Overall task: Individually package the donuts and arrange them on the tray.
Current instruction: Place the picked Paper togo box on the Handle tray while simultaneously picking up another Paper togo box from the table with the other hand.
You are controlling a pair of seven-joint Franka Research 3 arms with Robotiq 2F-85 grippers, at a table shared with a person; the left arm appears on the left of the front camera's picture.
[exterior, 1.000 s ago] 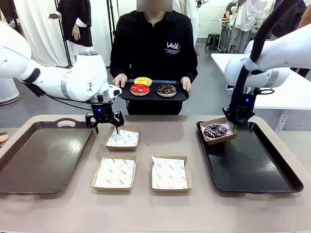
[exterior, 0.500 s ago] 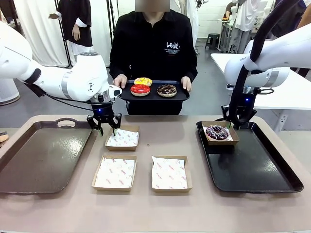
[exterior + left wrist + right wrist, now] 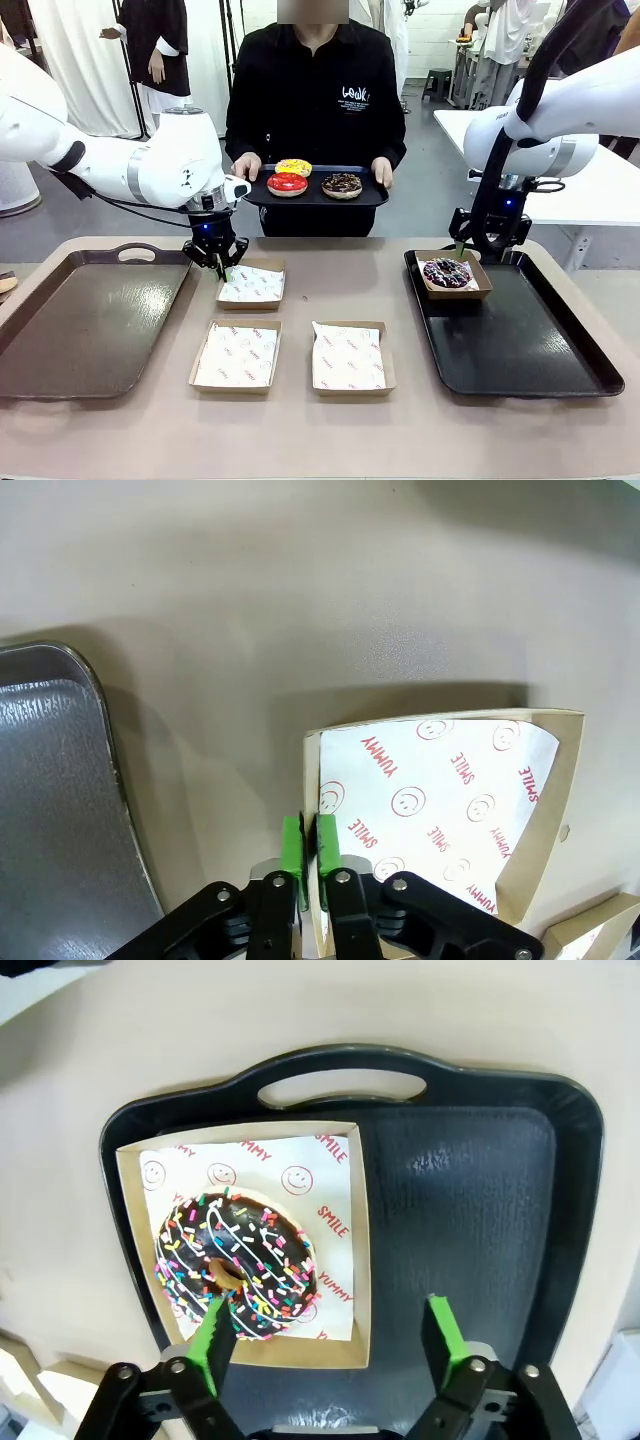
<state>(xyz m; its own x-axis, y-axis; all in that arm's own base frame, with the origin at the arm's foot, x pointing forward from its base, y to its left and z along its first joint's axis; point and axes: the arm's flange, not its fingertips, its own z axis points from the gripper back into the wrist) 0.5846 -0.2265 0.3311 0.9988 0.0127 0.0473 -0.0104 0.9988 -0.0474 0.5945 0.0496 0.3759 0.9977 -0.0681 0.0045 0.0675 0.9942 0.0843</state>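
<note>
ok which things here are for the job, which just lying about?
Job: sprinkled donut, boxed, on black tray; red donut, yellow donut, chocolate donut on held tray; empty boxes; left tool pinching far box.
Idle: brown tray; white table.

Tan surface [image 3: 320, 430] runs L to R across the front view. Brown tray [image 3: 90, 330] lies flat on its L side, handle cut-out at the far edge, glossy. Black tray [image 3: 520, 350] lies on the R side, same shape. Btwn the trays are 3 shallow cardboard boxes w/ white printed paper liners, all on the surface. Far box [image 3: 252, 285] sits just beside the brown tray's far R corner. Front-left box [image 3: 237, 356] & front-right box [image 3: 349, 357] sit side by side nearer the robot, small gap btwn them.
</note>
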